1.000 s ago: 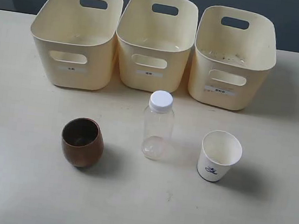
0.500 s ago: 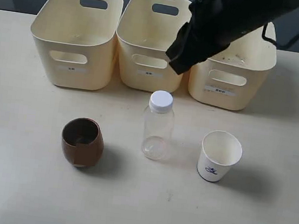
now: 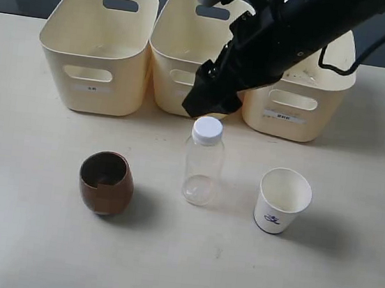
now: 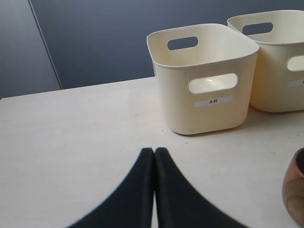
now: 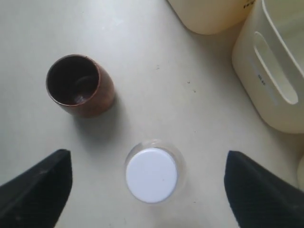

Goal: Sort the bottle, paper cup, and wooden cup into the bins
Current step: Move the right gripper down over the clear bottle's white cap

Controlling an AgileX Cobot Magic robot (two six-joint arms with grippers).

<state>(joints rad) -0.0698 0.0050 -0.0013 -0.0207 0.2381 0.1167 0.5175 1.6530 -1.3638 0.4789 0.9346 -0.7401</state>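
Observation:
The clear bottle [image 3: 203, 163] with its white cap stands upright mid-table, between the wooden cup [image 3: 106, 182] and the paper cup [image 3: 282, 200]. Behind them the three cream bins stand in a row: left [image 3: 95, 69], middle [image 3: 186, 80], right [image 3: 292, 103]. My right gripper [image 3: 208, 104] hangs just above and behind the bottle cap. In the right wrist view it is open [image 5: 147, 159], its fingers [image 5: 40, 187] wide apart on either side of the cap [image 5: 152, 175], touching nothing. My left gripper [image 4: 154, 151] is shut and empty, low over the table before the left bin [image 4: 204, 90].
The dark right arm [image 3: 298, 30] reaches in from the upper right across the middle and right bins. The wooden cup [image 5: 78, 85] lies off to one side of the bottle in the right wrist view. Its edge [image 4: 295, 190] shows beside the left gripper.
The right arm came into view from the upper right and has moved down and left towards the bottle cap. The bottle, cups and bins have not moved.

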